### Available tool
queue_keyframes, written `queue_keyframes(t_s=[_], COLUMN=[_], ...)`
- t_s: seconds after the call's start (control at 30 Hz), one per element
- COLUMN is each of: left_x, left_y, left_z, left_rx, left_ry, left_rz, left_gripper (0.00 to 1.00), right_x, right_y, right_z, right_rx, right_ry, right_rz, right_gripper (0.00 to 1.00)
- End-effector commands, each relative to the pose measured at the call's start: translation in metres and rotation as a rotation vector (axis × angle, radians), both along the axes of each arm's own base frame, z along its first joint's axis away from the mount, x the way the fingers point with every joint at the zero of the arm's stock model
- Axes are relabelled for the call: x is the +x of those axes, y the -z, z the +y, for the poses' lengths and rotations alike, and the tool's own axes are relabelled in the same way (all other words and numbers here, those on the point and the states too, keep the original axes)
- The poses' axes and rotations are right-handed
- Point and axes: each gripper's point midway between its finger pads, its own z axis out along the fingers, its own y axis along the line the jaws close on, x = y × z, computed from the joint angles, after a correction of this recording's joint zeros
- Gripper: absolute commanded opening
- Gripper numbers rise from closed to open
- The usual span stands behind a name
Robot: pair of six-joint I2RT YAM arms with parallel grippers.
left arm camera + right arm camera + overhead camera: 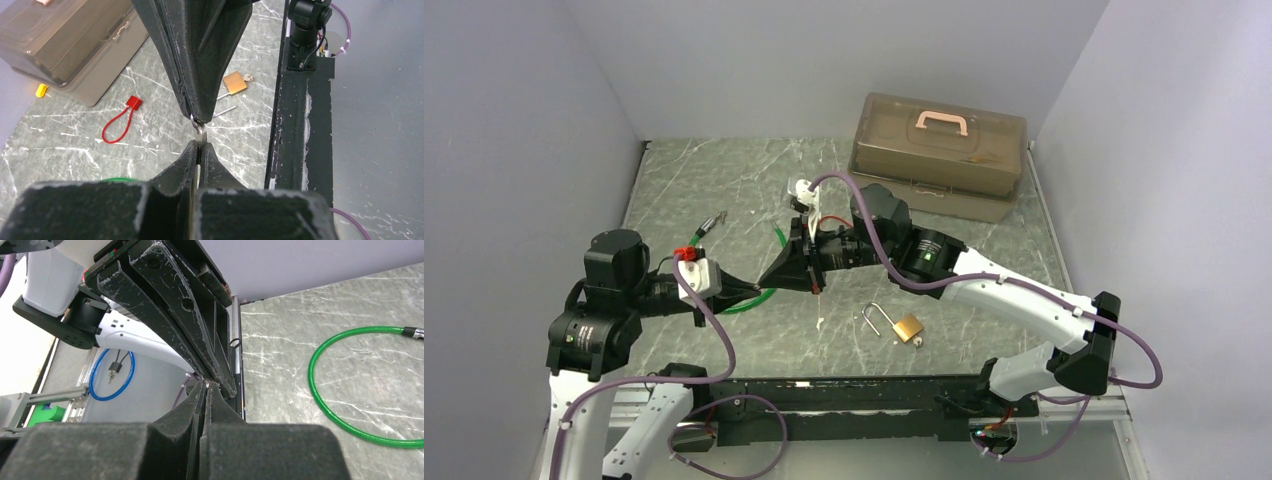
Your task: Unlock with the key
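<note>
A brass padlock (908, 327) lies on the marble table with its shackle swung open; it also shows in the left wrist view (234, 82), with a small metal bit at its base. My left gripper (759, 289) and right gripper (766, 285) meet tip to tip above the table. Both are shut on a small silver key (201, 133), which bridges the two pairs of tips. In the left wrist view my left gripper (200, 146) is below it and the right fingers (200, 60) come down from above. In the right wrist view my right gripper (206, 386) pinches its edge.
A brown toolbox (939, 155) stands at the back right. A red cable lock (120, 120), a green cable loop (350, 390) and a small metal piece (709, 225) lie on the left half. The black front rail (300, 125) runs along the near edge.
</note>
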Motion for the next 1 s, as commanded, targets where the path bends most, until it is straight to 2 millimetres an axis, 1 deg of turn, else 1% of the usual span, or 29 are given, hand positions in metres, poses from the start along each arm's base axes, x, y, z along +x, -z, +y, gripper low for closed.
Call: queue_keyframes(t_s=[0.0, 0.1, 0.27, 0.3, 0.33, 0.4, 0.47, 0.5, 0.53, 0.63, 0.73, 0.87, 0.97], left_x=[-0.005, -0.008, -0.018, -0.020, -0.024, -0.029, -0.033, -0.035, -0.036, -0.038, -0.040, -0.040, -0.039], left_y=[-0.018, -0.022, -0.034, -0.036, -0.037, -0.040, -0.043, -0.044, -0.045, -0.045, -0.045, -0.046, -0.047], left_z=[0.002, 0.004, 0.004, 0.004, 0.002, 0.000, -0.002, -0.003, -0.004, -0.007, -0.009, -0.010, -0.010], left_rx=[0.011, 0.024, 0.001, -0.004, -0.011, -0.023, -0.042, -0.051, -0.059, -0.080, -0.097, -0.105, -0.106], left_ry=[0.001, -0.007, -0.014, -0.009, 0.003, 0.025, 0.041, 0.054, 0.062, 0.078, 0.089, 0.093, 0.094], left_rz=[-0.052, -0.038, -0.017, -0.006, 0.013, 0.057, 0.108, 0.128, 0.150, 0.197, 0.236, 0.256, 0.261], left_gripper=[0.00, 0.00, 0.00, 0.00, 0.00, 0.00, 0.00, 0.00, 0.00, 0.00, 0.00, 0.00, 0.00], right_x=[-0.003, -0.001, 0.000, 0.000, 0.001, 0.002, 0.002, 0.002, 0.001, 0.000, -0.007, -0.016, -0.022], right_y=[-0.023, -0.019, -0.008, -0.006, -0.005, -0.007, -0.014, -0.020, -0.025, -0.037, -0.050, -0.059, -0.062], right_z=[-0.010, -0.015, -0.021, -0.023, -0.024, -0.028, -0.031, -0.032, -0.032, -0.033, -0.032, -0.025, -0.020], right_rx=[0.070, 0.052, 0.003, -0.010, -0.017, -0.026, -0.017, -0.004, 0.007, 0.046, 0.102, 0.130, 0.127], right_ry=[0.017, 0.039, 0.048, 0.055, 0.060, 0.067, 0.065, 0.063, 0.060, 0.051, 0.019, 0.004, -0.010], right_rz=[-0.036, -0.046, -0.057, -0.060, -0.069, -0.093, -0.124, -0.138, -0.152, -0.181, -0.221, -0.278, -0.298], right_gripper=[0.00, 0.00, 0.00, 0.01, 0.10, 0.36, 0.57, 0.64, 0.68, 0.72, 0.74, 0.73, 0.69])
